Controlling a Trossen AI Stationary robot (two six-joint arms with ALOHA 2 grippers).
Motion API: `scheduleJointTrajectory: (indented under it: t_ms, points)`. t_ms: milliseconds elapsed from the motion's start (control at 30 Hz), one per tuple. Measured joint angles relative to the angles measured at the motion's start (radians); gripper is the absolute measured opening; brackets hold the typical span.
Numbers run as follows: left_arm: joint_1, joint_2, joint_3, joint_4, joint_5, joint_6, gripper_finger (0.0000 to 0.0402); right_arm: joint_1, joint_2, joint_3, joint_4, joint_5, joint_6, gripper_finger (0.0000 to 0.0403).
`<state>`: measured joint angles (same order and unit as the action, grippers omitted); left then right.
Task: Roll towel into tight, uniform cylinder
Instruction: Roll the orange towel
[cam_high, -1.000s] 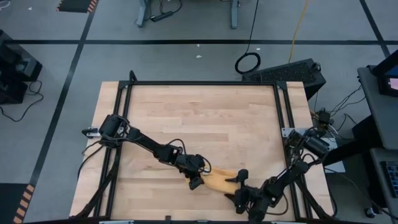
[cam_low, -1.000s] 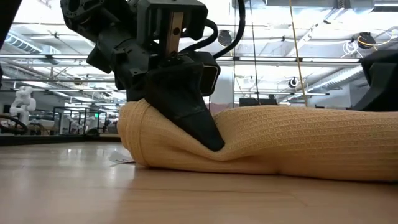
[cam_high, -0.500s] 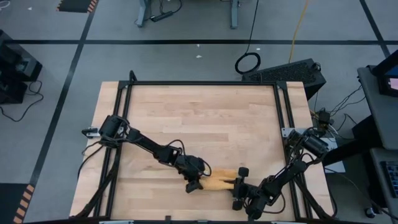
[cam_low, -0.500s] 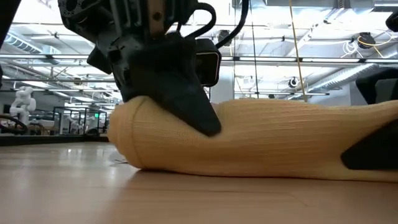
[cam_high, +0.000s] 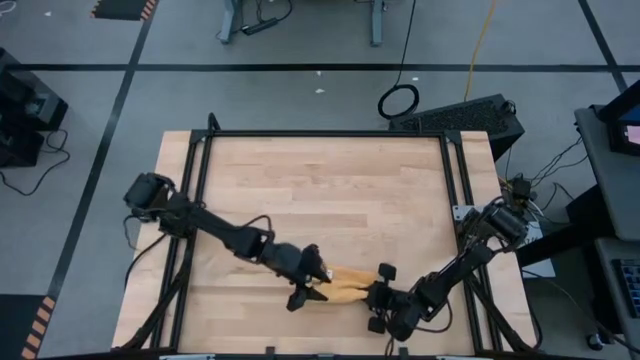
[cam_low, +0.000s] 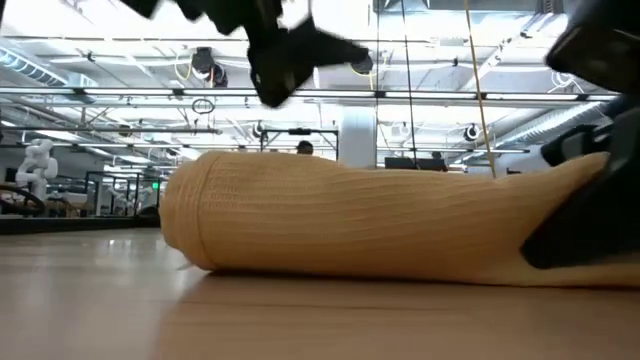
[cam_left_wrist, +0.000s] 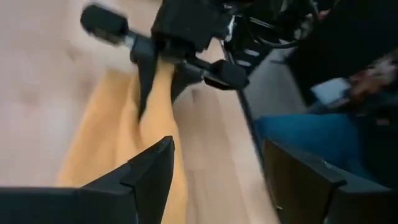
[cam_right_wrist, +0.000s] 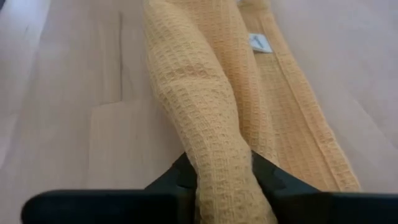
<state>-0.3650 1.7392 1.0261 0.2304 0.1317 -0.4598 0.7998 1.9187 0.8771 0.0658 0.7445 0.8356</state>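
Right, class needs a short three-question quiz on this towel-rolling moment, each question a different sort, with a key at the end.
1. True or false: the right gripper is shut on one end of the towel.
2. Where is the left gripper relative to the towel in the low view?
A. lifted above it, open
B. pressing into it
C. under it
3. Fill in: in the right wrist view, a small white ____ shows at the towel's edge.

Key:
1. true
2. A
3. label
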Motion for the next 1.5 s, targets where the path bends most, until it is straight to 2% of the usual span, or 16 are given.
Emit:
scheduleJointTrajectory:
  t_ms: [167, 333, 467, 733, 800, 867, 967, 1133, 1300, 1500]
  points:
    - [-0.1, -0.002, 0.0, -0.016, -0.245, 0.158, 0.0249, -0.052, -0.051, -0.001, -0.055, -0.093, 0.02, 0.0045]
    - [-0.186, 0.057, 0.0, -0.023, -0.475, 0.269, 0.0252, -0.099, -0.066, -0.001, -0.072, -0.153, 0.024, 0.0043]
    - [-0.212, 0.114, 0.001, -0.038, -0.535, 0.284, 0.0285, -0.121, -0.066, -0.001, -0.066, -0.196, 0.025, 0.0045]
    - [-0.201, 0.211, 0.001, -0.029, -0.661, 0.335, 0.0386, -0.127, -0.066, -0.001, -0.031, -0.222, 0.038, 0.0045]
    - [-0.2, 0.222, 0.001, -0.034, -0.702, 0.346, 0.0396, -0.126, -0.066, -0.001, -0.032, -0.222, 0.038, 0.0045]
    - [-0.194, 0.223, 0.001, -0.033, -0.696, 0.352, 0.0392, -0.126, -0.066, -0.001, -0.032, -0.222, 0.037, 0.0045]
    - [-0.184, 0.223, 0.001, -0.027, -0.656, 0.332, 0.0365, -0.126, -0.066, -0.001, -0.033, -0.221, 0.036, 0.0045]
    - [-0.182, 0.223, 0.001, -0.035, -0.653, 0.335, 0.0289, -0.126, -0.066, -0.001, -0.033, -0.221, 0.025, 0.0045]
    - [-0.162, 0.232, 0.001, -0.039, -0.579, 0.317, 0.0224, -0.125, -0.066, -0.001, -0.033, -0.228, -0.005, 0.0045]
    - [-0.115, 0.224, 0.001, -0.025, -0.395, 0.227, 0.0081, -0.116, -0.066, 0.001, -0.029, -0.295, -0.099, 0.0049]
